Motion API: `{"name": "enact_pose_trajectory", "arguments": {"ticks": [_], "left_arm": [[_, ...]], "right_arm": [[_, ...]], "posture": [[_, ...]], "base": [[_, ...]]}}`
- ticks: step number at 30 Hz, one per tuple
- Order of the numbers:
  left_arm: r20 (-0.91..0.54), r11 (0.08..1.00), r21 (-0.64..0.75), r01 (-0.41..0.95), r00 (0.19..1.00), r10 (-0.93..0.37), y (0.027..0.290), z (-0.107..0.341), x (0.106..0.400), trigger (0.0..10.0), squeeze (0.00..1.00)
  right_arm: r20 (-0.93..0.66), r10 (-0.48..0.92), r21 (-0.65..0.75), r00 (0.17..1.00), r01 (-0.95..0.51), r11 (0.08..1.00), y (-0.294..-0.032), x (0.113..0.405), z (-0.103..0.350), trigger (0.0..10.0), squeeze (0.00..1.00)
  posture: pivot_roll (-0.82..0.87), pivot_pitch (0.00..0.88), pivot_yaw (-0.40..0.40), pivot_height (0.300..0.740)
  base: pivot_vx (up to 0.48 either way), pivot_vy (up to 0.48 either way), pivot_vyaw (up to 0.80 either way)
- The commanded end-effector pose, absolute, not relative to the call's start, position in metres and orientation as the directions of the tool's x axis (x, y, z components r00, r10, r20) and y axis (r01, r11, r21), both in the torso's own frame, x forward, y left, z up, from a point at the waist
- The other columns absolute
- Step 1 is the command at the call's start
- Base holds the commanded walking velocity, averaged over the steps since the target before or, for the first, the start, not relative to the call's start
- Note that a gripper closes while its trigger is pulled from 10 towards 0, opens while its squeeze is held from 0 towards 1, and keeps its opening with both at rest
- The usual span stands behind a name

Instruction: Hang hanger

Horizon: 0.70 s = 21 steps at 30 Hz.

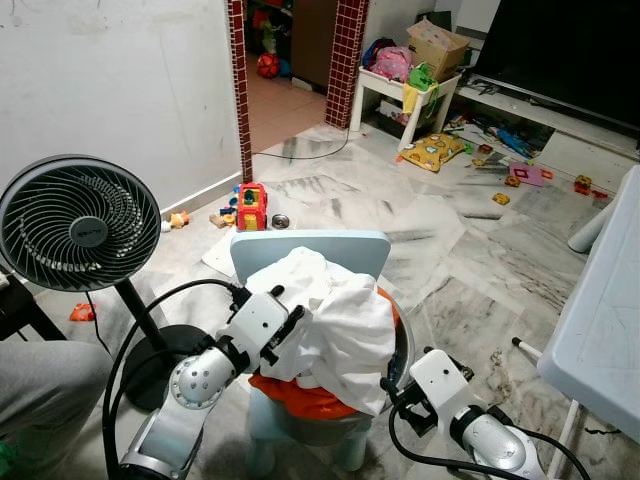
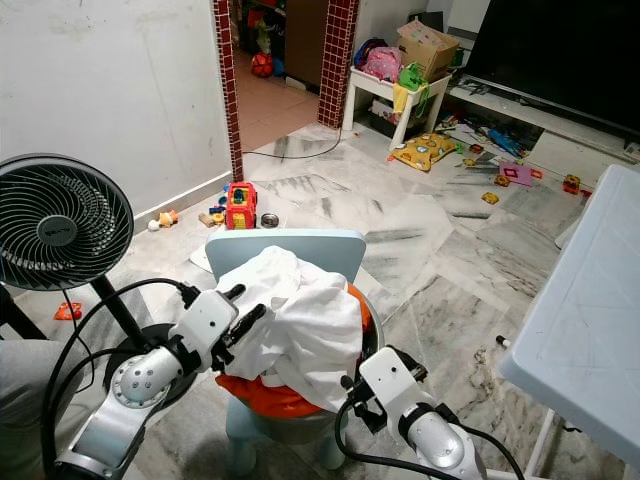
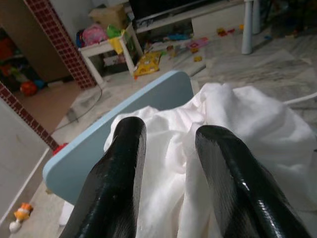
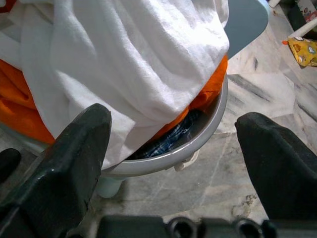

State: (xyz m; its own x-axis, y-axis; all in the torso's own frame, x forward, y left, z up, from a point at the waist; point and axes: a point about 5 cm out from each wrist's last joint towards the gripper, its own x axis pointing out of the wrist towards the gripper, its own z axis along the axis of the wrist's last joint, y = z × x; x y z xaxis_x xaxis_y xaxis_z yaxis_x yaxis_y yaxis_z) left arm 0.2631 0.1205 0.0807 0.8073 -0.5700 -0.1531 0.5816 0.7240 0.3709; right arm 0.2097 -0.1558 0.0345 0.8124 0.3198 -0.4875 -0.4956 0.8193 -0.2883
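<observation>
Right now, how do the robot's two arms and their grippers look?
Both arms are silver metal with round joints and a white, boxy wrist housing. Black cables loop along each arm. The left gripper has two long, glossy black fingers with rounded tips. The right gripper has two matte black fingers, broad in its wrist view.
</observation>
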Motion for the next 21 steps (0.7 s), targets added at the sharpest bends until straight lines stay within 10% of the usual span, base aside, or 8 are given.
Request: {"name": "enact_pose_trajectory", "arguments": {"ticks": [1, 7, 8, 9, 18, 19, 20, 21], "left_arm": [[-0.156, 0.717, 0.361, 0.597, 0.796, -0.585, 0.119, 0.082, 0.260, 10.0, 0.00], [-0.223, 0.741, 0.293, 0.604, 0.797, -0.561, 0.136, 0.073, 0.255, 10.0, 0.11], [-0.228, 0.746, 0.281, 0.604, 0.797, -0.559, 0.137, 0.073, 0.254, 10.0, 0.75], [-0.237, 0.749, 0.268, 0.606, 0.795, -0.558, 0.138, 0.072, 0.254, 10.0, 1.00], [-0.278, 0.745, 0.238, 0.624, 0.778, -0.563, 0.140, 0.062, 0.252, 10.0, 1.00], [-0.283, 0.745, 0.233, 0.625, 0.777, -0.563, 0.137, 0.059, 0.255, 10.0, 0.32], [-0.285, 0.748, 0.229, 0.623, 0.777, -0.561, 0.135, 0.058, 0.258, 10.0, 0.00], [-0.286, 0.749, 0.226, 0.622, 0.778, -0.560, 0.134, 0.057, 0.259, 10.0, 0.00]], "right_arm": [[-0.491, 0.315, -0.295, 0.812, -0.495, 0.818, -0.158, 0.212, 0.034, 10.0, 0.00], [-0.494, 0.317, -0.291, 0.809, -0.498, 0.817, -0.158, 0.211, 0.033, 10.0, 0.00], [-0.495, 0.318, -0.290, 0.808, -0.499, 0.816, -0.158, 0.211, 0.032, 10.0, 0.00], [-0.496, 0.319, -0.290, 0.807, -0.501, 0.816, -0.158, 0.211, 0.032, 10.0, 0.00], [-0.492, 0.332, -0.286, 0.805, -0.509, 0.812, -0.153, 0.214, 0.032, 10.0, 0.00], [-0.491, 0.332, -0.286, 0.805, -0.509, 0.812, -0.153, 0.215, 0.032, 10.0, 0.00], [-0.491, 0.332, -0.286, 0.805, -0.509, 0.812, -0.153, 0.215, 0.032, 10.0, 0.00], [-0.491, 0.332, -0.286, 0.806, -0.509, 0.812, -0.153, 0.215, 0.032, 10.0, 0.00]], "posture": [[0.10, 0.000, -0.071, 0.740], [0.11, 0.000, -0.075, 0.740], [0.11, 0.000, -0.078, 0.740], [0.11, 0.000, -0.079, 0.740], [0.12, 0.000, -0.078, 0.740], [0.12, 0.000, -0.076, 0.740], [0.12, 0.000, -0.074, 0.740], [0.12, 0.000, -0.073, 0.740]], "base": [[0.000, 0.000, 0.00], [0.000, 0.000, 0.00], [0.000, 0.000, 0.00], [0.000, 0.000, 0.00], [0.000, 0.000, 0.00], [0.000, 0.000, 0.00], [0.000, 0.000, 0.00], [0.000, 0.000, 0.00]]}}
